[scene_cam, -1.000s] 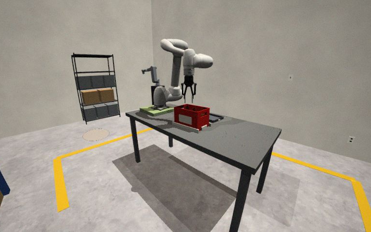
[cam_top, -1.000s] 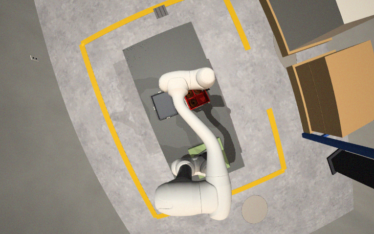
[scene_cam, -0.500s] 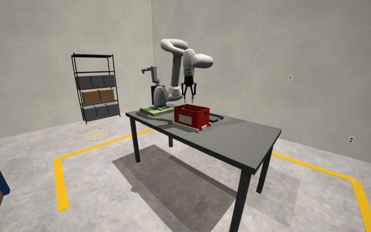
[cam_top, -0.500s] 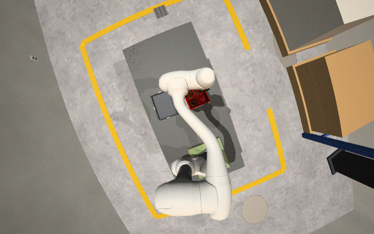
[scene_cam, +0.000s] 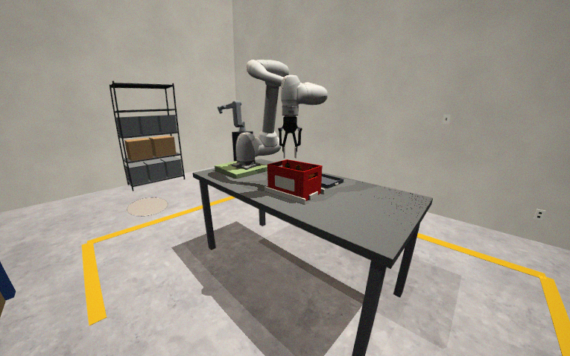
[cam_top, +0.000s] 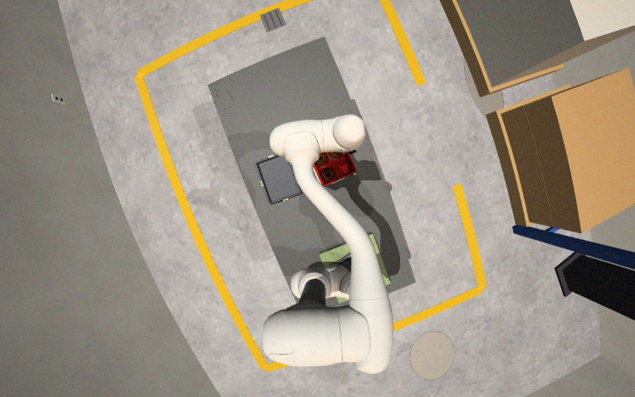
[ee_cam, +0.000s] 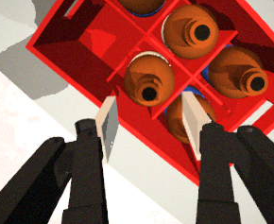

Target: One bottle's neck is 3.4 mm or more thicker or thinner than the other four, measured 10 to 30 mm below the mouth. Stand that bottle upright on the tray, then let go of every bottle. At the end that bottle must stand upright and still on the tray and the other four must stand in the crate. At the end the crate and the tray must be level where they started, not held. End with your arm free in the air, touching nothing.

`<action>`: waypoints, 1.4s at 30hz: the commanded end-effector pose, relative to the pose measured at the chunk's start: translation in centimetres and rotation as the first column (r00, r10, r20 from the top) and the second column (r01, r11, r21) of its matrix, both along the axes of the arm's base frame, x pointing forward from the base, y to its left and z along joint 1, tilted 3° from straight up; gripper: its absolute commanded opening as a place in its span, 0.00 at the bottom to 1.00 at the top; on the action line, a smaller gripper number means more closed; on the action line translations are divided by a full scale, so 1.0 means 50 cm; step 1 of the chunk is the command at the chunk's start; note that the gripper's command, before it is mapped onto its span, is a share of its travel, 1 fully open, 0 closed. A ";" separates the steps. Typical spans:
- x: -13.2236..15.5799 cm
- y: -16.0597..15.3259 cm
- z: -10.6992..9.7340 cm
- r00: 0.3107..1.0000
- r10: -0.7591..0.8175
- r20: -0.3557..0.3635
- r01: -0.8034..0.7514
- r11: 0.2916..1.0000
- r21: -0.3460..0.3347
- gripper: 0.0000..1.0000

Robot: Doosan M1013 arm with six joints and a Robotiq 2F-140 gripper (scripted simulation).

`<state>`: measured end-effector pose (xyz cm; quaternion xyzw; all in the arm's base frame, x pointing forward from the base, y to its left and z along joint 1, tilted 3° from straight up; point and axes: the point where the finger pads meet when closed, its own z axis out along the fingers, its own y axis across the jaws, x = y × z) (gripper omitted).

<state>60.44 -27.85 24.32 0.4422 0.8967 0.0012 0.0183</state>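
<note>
The red crate (scene_cam: 303,185) (ee_cam: 75,67) stands level on the table. In the wrist view five brown bottles stand in it: one cut off at the top edge (ee_cam: 141,5), one upper (ee_cam: 182,39), one right (ee_cam: 231,67), one at the middle left (ee_cam: 145,75) and one lower (ee_cam: 177,123), partly behind a finger. One compartment at the left is empty. My gripper (scene_cam: 290,156) (ee_cam: 149,108) is partly open and empty, pointing down above the crate. The middle-left bottle's mouth lies between the fingertips in the wrist view, below them. The dark tray (cam_top: 280,179) (scene_cam: 332,180) is empty. Neck differences are too small to tell.
Pale strips (scene_cam: 285,194) lie along the crate's foot on the grey table (scene_cam: 358,216). The tray is close beside the crate. The arm's base stands on a green plate (scene_cam: 238,171) at the table's far end. In the top view the arm hides part of crate and tray.
</note>
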 end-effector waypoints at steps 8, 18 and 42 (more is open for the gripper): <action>0.001 -0.003 -0.007 1.000 -0.007 0.009 0.007 1.000 -0.002 0.38; 0.002 -0.004 -0.025 1.000 -0.007 0.009 0.007 1.000 -0.002 0.38; 0.006 -0.008 -0.076 1.000 -0.007 0.009 0.007 1.000 -0.002 0.38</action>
